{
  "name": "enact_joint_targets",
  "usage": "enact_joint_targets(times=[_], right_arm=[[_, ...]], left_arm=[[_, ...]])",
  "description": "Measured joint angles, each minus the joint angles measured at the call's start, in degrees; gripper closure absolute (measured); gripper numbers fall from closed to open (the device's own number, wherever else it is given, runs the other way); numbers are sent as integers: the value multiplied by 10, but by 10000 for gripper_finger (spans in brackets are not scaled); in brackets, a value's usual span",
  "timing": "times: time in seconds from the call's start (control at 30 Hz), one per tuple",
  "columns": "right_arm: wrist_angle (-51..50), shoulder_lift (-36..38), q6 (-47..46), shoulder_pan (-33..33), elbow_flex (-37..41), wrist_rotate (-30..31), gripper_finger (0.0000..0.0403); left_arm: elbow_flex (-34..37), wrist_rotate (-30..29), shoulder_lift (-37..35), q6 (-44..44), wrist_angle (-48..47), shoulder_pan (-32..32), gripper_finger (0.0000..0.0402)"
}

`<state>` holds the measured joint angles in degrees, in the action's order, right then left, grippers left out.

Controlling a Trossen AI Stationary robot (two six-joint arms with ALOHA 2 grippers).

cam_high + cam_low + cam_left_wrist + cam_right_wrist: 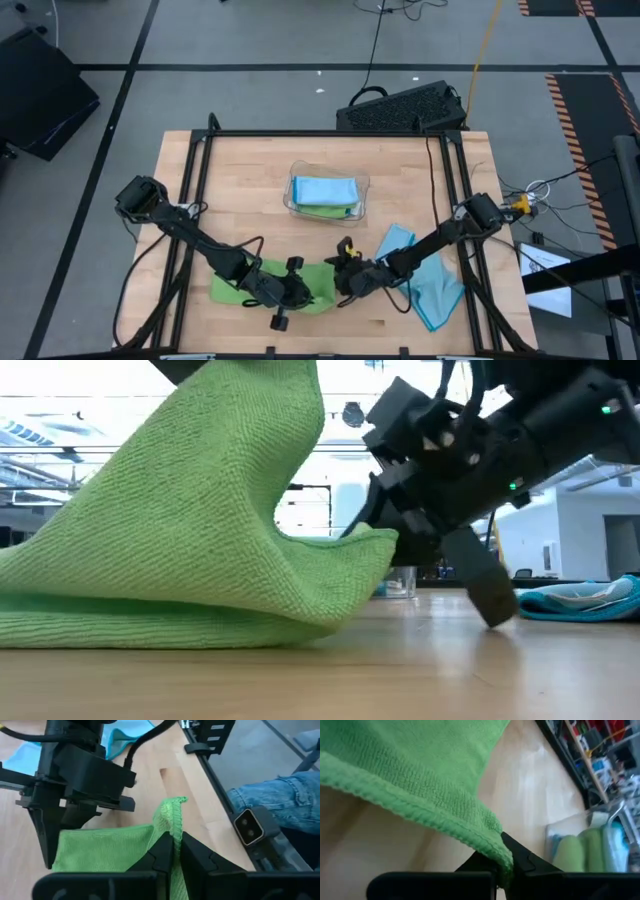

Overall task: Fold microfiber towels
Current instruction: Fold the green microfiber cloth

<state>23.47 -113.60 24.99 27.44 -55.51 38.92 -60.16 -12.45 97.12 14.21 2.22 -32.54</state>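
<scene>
A lime green microfiber towel [255,285] lies near the table's front edge, left of the middle, with its right part raised [230,510]. My left gripper [176,840] is shut on its raised edge. My right gripper [506,865] is shut on a corner, just right of the left one [343,283]. A light blue towel [425,275] lies crumpled on the table to the right. Folded blue and green towels sit in the clear tray [362,188] at the middle. My left gripper pinches the green towel's hemmed edge [174,817] between its two fingers, coming slanting down from the table's left. That edge stands lifted above the table, while the towel's left part rests on the wood. My right gripper pinches a hemmed corner of the green towel [495,845] between its two fingers, slanting down from the table's right. The corner is held clear of the table [385,545], and the cloth sags from it toward the part lying flat.
The table's black frame rails [190,200] run along its left and right sides. A person's leg in jeans [280,800] shows beyond the table's edge. Bare wood lies between the tray and the green towel [250,220].
</scene>
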Motion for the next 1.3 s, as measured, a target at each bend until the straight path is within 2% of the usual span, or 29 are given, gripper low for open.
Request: enact_joint_targets(times=[0.23,0.3,0.4,0.63,0.87,1.03,1.17,1.3], right_arm=[[7,1,120,-15,-1,-3,402],[7,2,145,-20,-1,-24,402],[6,2,151,-30,-1,-62,402],[-14,2,152,-34,-1,-59,390],[-65,2,109,-29,-1,-36,372],[-91,1,92,-19,0,-1,342],[-94,2,91,-15,0,8,301],[-148,24,56,-8,0,40,256]], left_arm=[[0,-12,0,-35,-5,0,366],[0,-22,0,-59,-4,4,366],[0,-43,0,-85,-3,20,366],[-1,-41,24,-150,8,84,366],[0,20,74,-168,7,133,366],[0,24,79,-167,14,135,366],[0,24,79,-167,12,136,366],[0,13,79,-165,0,146,366]])
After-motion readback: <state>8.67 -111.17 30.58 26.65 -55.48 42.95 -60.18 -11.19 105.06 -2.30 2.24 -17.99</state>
